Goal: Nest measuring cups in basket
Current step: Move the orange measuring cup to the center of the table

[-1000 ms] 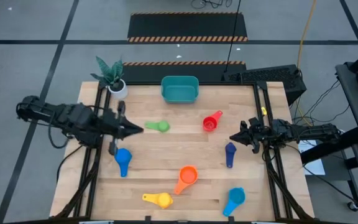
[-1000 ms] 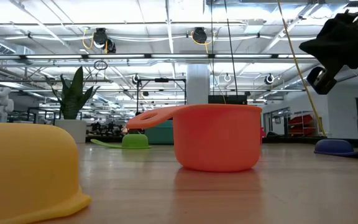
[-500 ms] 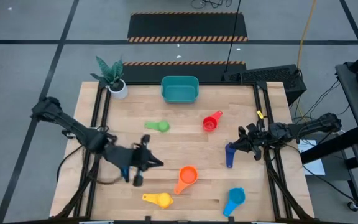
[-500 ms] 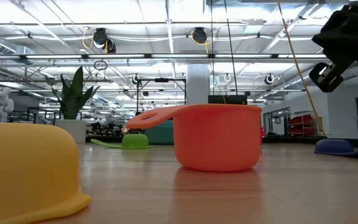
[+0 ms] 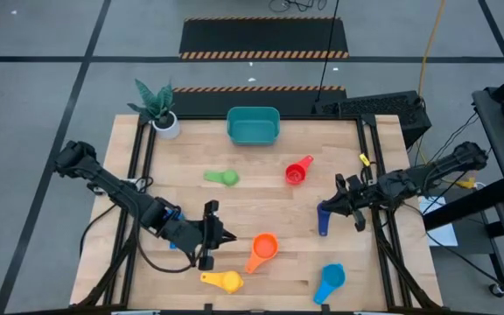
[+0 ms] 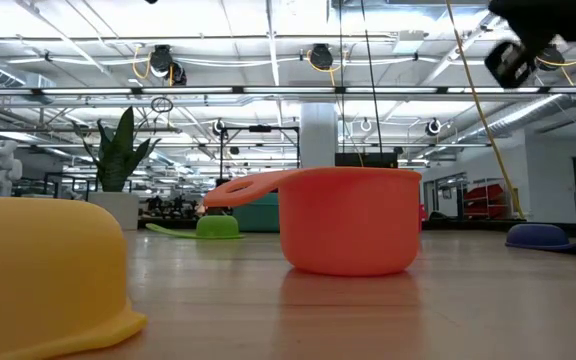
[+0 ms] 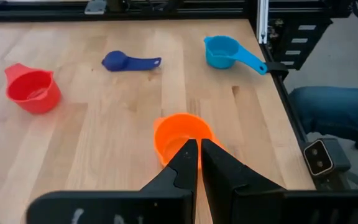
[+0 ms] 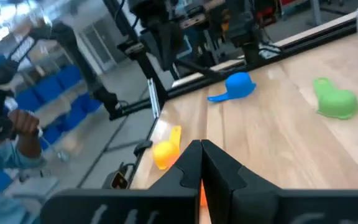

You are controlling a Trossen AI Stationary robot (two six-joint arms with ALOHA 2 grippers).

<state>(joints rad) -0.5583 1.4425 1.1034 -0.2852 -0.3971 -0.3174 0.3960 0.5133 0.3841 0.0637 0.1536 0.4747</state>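
Observation:
My left gripper (image 5: 228,236) is shut well above the table, pointing toward the table's right edge, just short of the orange cup (image 5: 263,248) (image 7: 180,135). My right gripper (image 5: 325,209) is shut and held high (image 6: 513,58) over the navy cup (image 5: 324,219) (image 6: 548,236). The green cup (image 5: 224,177), red cup (image 5: 298,171), yellow cup (image 5: 224,280) and light blue cup (image 5: 330,282) lie apart on the wood. The blue cup (image 8: 238,86) is mostly hidden under my left arm. The teal basket (image 5: 253,126) stands at the far edge.
A small white pot with a plant (image 5: 163,118) stands at the far left corner. Black frame rails (image 5: 138,175) run along both side edges. A person (image 8: 8,134) is beyond the table's near edge. Bare wood lies between the cups and the basket.
My left arm has swung from beside the green cup toward the near edge and to the right, over the blue cup, ending just short of the orange cup. My right gripper has risen and edged over the navy cup. No cup has moved.

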